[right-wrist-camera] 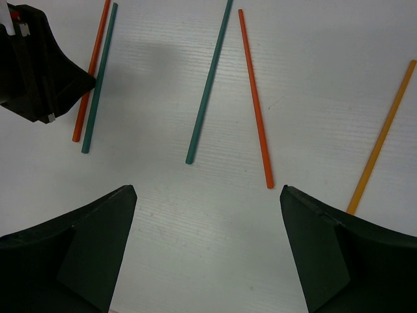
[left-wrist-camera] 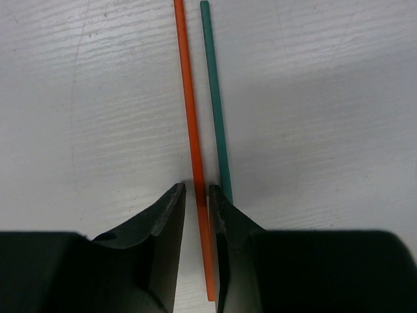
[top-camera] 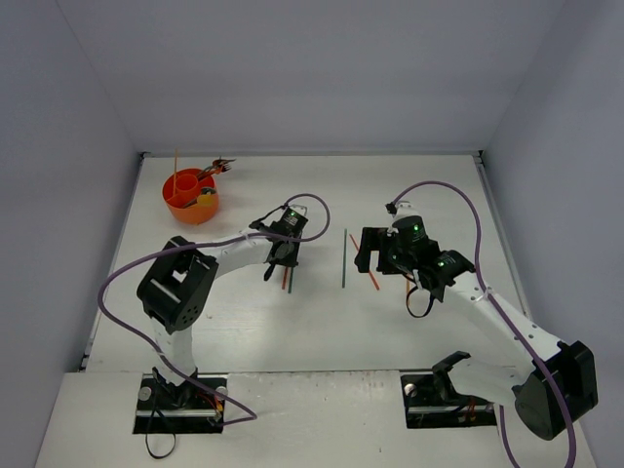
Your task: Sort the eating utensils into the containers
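— Jaws first: how do they stand?

— Left jaws are narrowed astride an orange stick [left-wrist-camera: 190, 98] lying on the counter [top-camera: 292, 331]. Whether they pinch it, I can't tell. Right jaws gape wide, nothing between them.

— And the cup?

— Cup [top-camera: 191, 200] sits far left, with utensils [top-camera: 210, 174] poking out. The orange stick lies right of the cup, a teal stick [left-wrist-camera: 215, 98] just beside it. Further right of the cup are a second teal stick [right-wrist-camera: 207, 85], a second orange stick [right-wrist-camera: 255, 98] and a yellow stick [right-wrist-camera: 381, 137].
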You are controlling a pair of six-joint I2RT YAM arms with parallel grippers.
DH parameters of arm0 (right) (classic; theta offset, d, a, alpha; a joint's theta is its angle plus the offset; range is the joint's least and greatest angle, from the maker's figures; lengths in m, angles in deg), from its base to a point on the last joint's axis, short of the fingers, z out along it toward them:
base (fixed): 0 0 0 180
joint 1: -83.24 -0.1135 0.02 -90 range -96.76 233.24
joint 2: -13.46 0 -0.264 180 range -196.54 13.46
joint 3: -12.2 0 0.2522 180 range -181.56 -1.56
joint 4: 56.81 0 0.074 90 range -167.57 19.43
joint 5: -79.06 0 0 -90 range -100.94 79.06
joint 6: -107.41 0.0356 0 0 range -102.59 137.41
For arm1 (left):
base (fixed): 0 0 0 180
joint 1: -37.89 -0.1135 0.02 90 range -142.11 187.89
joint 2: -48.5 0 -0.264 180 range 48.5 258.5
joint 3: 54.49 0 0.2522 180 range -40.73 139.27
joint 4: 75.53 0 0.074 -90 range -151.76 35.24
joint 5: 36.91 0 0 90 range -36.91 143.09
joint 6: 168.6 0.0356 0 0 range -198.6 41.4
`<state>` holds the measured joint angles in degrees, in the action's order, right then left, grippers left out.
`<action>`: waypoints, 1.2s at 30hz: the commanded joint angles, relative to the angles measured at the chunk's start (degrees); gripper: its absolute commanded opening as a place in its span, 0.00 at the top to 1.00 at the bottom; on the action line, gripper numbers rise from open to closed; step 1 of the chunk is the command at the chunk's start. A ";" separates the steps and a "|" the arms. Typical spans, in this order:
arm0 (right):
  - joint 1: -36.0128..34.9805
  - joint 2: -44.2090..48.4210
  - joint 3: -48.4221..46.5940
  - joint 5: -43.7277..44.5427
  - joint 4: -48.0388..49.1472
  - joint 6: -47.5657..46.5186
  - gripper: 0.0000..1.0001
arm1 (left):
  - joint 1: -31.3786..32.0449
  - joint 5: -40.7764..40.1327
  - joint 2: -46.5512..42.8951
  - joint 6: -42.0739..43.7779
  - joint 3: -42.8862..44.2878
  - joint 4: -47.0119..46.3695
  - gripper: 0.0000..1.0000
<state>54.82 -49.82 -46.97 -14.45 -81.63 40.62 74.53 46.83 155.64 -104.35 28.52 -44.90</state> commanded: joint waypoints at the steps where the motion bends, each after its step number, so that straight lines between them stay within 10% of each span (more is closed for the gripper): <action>1: 0.54 0.88 -0.23 -0.12 0.77 -0.78 0.10 | -1.23 -1.08 0.14 -0.21 1.30 0.31 0.82; 17: 0.99 -2.35 -2.46 0.19 0.86 -2.60 0.10 | -6.04 -1.41 -15.32 2.84 -1.06 1.26 1.00; 26: 1.35 -5.66 -5.91 -0.18 0.86 -4.01 0.10 | -21.58 2.05 -31.63 6.37 0.25 -3.57 1.00; 36: 1.64 -6.97 -7.92 -1.27 0.84 -5.79 0.10 | -42.90 10.17 -19.62 15.79 10.95 -22.93 1.00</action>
<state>55.96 -56.38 -51.88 -14.91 -82.17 36.47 35.98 51.41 130.17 -93.24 35.17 -53.14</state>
